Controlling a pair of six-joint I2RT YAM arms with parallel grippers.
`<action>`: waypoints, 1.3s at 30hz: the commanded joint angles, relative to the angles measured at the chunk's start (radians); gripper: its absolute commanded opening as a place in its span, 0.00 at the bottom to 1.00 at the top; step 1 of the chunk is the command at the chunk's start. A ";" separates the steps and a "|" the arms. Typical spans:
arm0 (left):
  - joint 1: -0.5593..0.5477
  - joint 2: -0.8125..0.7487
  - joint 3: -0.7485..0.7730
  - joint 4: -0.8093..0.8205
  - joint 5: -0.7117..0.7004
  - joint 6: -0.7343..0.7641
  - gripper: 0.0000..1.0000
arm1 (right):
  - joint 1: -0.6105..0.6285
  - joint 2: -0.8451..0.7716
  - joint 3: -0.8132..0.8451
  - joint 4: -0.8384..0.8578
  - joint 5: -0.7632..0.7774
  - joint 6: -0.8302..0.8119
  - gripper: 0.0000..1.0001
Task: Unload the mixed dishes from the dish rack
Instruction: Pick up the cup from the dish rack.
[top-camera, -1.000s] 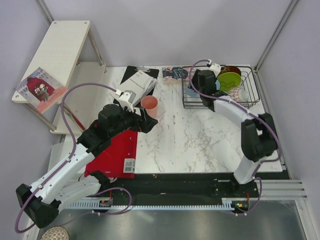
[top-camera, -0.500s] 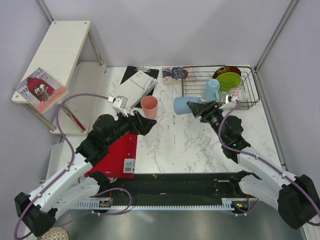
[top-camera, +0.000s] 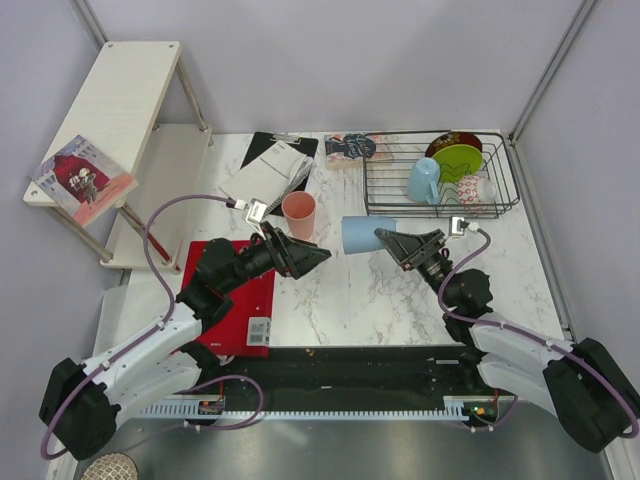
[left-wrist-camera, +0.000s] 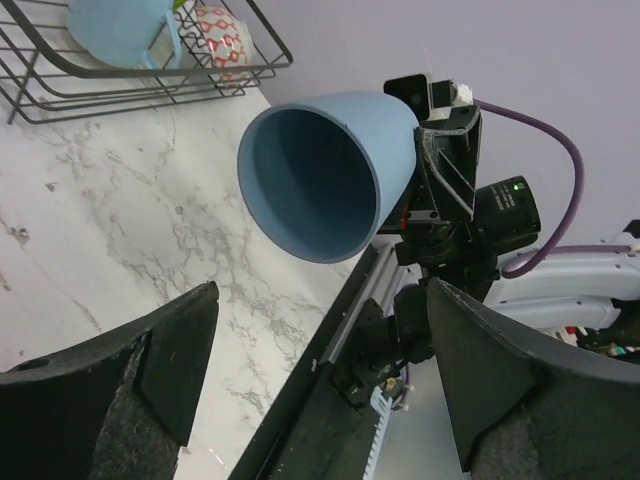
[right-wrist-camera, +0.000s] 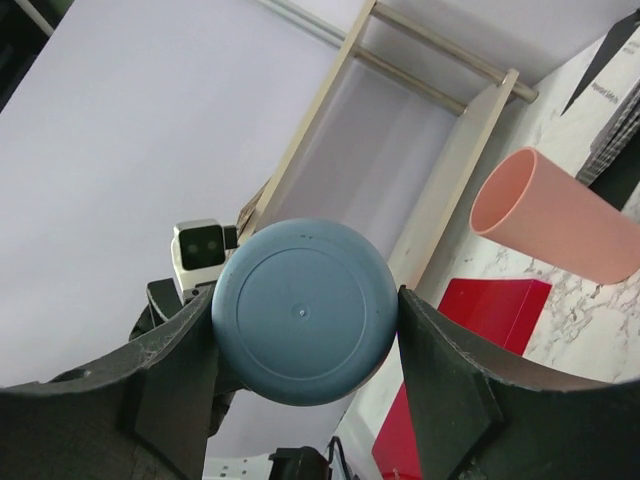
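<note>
My right gripper (top-camera: 392, 240) is shut on the grey-blue cup (top-camera: 361, 234) and holds it on its side above the marble table, left of the dish rack (top-camera: 502, 203). In the right wrist view the cup's base (right-wrist-camera: 303, 310) sits between my fingers. In the left wrist view its open mouth (left-wrist-camera: 310, 180) faces me. My left gripper (top-camera: 318, 256) is open and empty, just left of that cup. The pink cup (top-camera: 298, 213) stands upright on the table. The rack holds the light blue mug (top-camera: 422, 180), lime-green plate (top-camera: 461, 160), dark red plate (top-camera: 453, 140) and small patterned bowl (top-camera: 483, 188).
A flat red board (top-camera: 236, 300) lies under my left arm. A clipboard with papers (top-camera: 274, 166) and a book (top-camera: 350, 148) lie at the table's back. The pale wooden shelf unit (top-camera: 122, 100) with a magazine (top-camera: 80, 178) stands at the left.
My right gripper lifted the grey-blue cup out of the rack and carried it left and toward the front. My left gripper drew away from the pink cup and swung right.
</note>
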 joint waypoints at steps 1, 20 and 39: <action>0.001 0.056 -0.006 0.188 0.097 -0.097 0.89 | 0.034 0.066 0.013 0.161 -0.023 0.021 0.00; -0.027 0.120 0.010 0.277 0.137 -0.112 0.74 | 0.171 0.349 0.114 0.330 -0.008 0.004 0.00; -0.027 0.005 0.313 -0.597 -0.174 0.254 0.02 | 0.189 -0.136 0.422 -1.135 0.482 -0.550 0.98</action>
